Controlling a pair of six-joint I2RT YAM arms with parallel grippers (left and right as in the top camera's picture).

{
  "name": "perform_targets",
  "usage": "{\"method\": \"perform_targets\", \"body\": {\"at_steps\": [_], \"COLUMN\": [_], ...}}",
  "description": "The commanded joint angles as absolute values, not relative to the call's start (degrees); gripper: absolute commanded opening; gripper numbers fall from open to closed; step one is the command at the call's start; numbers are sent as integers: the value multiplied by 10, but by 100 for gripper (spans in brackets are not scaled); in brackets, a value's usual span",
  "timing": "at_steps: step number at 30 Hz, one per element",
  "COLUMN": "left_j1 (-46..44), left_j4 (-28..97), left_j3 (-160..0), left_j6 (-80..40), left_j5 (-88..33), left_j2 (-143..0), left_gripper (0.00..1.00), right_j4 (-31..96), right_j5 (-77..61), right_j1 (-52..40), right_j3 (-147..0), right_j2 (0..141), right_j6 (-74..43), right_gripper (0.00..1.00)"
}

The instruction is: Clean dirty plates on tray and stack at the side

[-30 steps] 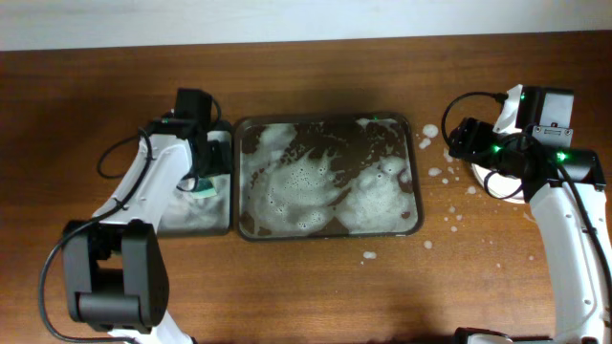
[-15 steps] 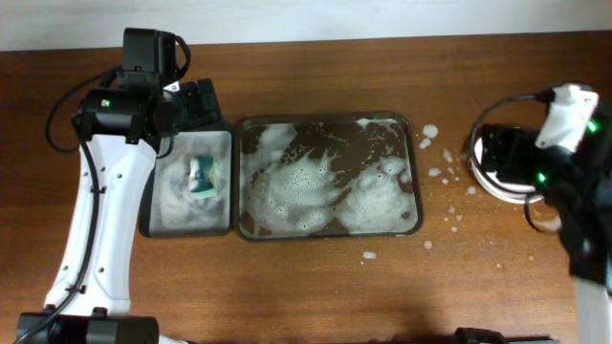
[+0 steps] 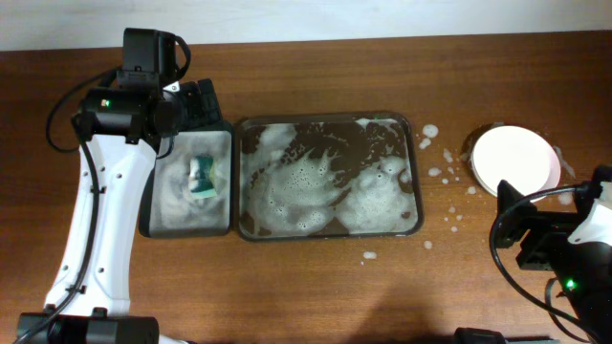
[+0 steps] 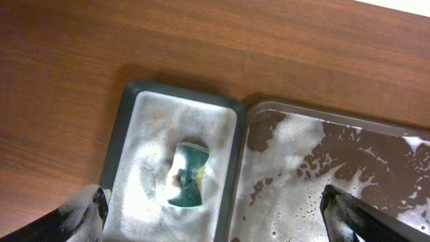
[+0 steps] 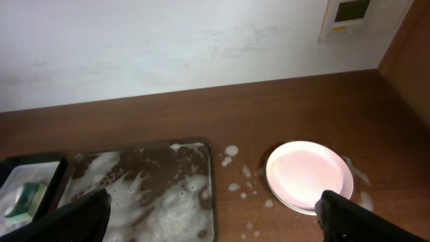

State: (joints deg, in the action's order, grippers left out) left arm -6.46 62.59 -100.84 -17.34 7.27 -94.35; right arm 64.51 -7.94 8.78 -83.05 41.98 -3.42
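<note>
A stack of white plates (image 3: pixel 514 160) sits on the bare table at the far right, also showing in the right wrist view (image 5: pixel 309 176). The large dark tray (image 3: pixel 328 118) lies in the middle, and only foam and suds show in it (image 5: pixel 154 161). My right gripper (image 5: pixel 213 199) hangs open and empty, drawn back toward the front right corner (image 3: pixel 516 229), well clear of the plates. My left gripper (image 4: pixel 213 197) is open and empty too. It is raised above the border between the narrow sponge tray and the big tray (image 4: pixel 349 154), with foam on its left finger.
A narrow dark tray (image 3: pixel 153 215) left of the big one holds a green sponge (image 3: pixel 204 177) in suds (image 4: pixel 189 175). Foam blobs (image 3: pixel 442 172) dot the wood between tray and plates. A white wall (image 5: pixel 168 47) runs behind the table.
The right gripper has opened, left the plate stack and pulled back toward the front right, uncovering the plates. The left arm rose off the sponge tray, then stayed still.
</note>
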Motion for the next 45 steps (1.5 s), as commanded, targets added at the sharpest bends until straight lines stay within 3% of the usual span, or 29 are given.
{"method": "perform_targets", "body": {"at_steps": [1, 7, 11, 20, 27, 45], "left_j1": [-66, -66, -66, -66, -66, -66], "left_j4": [625, 625, 625, 625, 625, 625], "left_j3": [-1010, -1010, -1010, -1010, -1010, -1010], "left_j6": [-171, -171, -171, -171, -171, -171], "left_j5": [69, 69, 69, 69, 69, 69], "left_j2": [-945, -945, -945, -945, -945, -945], "left_gripper": [99, 99, 99, 99, 99, 99], "right_j4": [639, 432, 258, 44, 25, 41], "right_j5": [-77, -56, -41, -42, -38, -38], "right_j1": [78, 61, 19, -26, -26, -26], "right_j3": [-808, -576, -342, -81, -5, -3], "right_j2": [418, 307, 186, 27, 2, 2], "right_j6": [-32, -32, -17, 47, 45, 45], "right_gripper": [98, 98, 98, 98, 98, 98]}}
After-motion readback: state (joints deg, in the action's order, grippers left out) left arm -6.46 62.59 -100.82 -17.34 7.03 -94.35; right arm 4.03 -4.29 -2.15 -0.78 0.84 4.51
